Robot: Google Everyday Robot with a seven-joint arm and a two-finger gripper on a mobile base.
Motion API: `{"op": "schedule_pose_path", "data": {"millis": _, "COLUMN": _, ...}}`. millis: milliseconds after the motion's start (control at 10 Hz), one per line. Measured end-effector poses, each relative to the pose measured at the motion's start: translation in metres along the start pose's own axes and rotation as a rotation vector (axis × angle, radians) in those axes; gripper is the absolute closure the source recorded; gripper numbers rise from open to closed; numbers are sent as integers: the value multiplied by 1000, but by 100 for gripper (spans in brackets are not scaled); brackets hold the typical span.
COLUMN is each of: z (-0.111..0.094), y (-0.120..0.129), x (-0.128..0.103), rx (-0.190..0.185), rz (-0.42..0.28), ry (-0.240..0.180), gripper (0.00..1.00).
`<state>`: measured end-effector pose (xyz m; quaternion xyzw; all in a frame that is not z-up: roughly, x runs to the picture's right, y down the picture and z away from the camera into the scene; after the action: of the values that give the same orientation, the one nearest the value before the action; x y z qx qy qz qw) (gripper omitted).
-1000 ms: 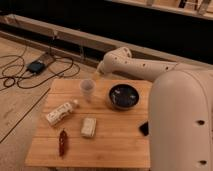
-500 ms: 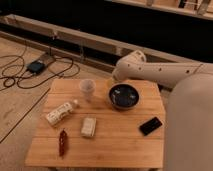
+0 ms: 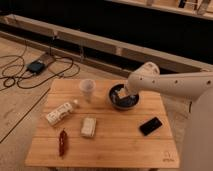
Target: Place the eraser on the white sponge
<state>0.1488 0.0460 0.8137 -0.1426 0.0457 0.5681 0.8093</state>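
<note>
The eraser [image 3: 150, 125] lies flat on the desk [image 3: 117, 150], toward its right edge and well apart from the white sponge [image 3: 89, 126], so all of the task is yet to do. The main worry is the pickup. A block that thin and flat gives the jaws little to bite, and a shallow pinch could skid it toward the near-right edge. The drop is tricky too: the sponge looks soft and hardly bigger than the eraser, so an off-centre release might let it tip off (the bottle [image 3: 61, 113] lies just beside the sponge, on its far left).

The gripper [image 3: 120, 93] hangs well above the dark bowl [image 3: 123, 99], with the cup [image 3: 87, 90] near on its left, and a low sideways sweep could catch the bowl's rim. The arm [image 3: 170, 85] reaches in from the right, forearm roughly level, wrist bent down. The jaws seem spread with nothing between them, though against the dark bowl I can't make them out well.
</note>
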Motion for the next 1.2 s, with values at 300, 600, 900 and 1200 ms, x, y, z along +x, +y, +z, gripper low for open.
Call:
{"op": "schedule_pose_path", "data": {"millis": 300, "z": -2, "y": -11, "x": 46, "rx": 7, "rz": 96, "ry": 32, "gripper": 34}}
{"op": "schedule_pose_path", "data": {"millis": 600, "z": 8, "y": -5, "x": 86, "rx": -19, "rz": 114, "ry": 73, "gripper": 34}}
{"op": "schedule_pose_path", "data": {"millis": 900, "z": 25, "y": -14, "x": 124, "rx": -28, "rz": 140, "ry": 134, "gripper": 34}}
{"op": "schedule_pose_path", "data": {"millis": 1200, "z": 26, "y": -39, "x": 145, "rx": 7, "rz": 174, "ry": 180, "gripper": 34}}
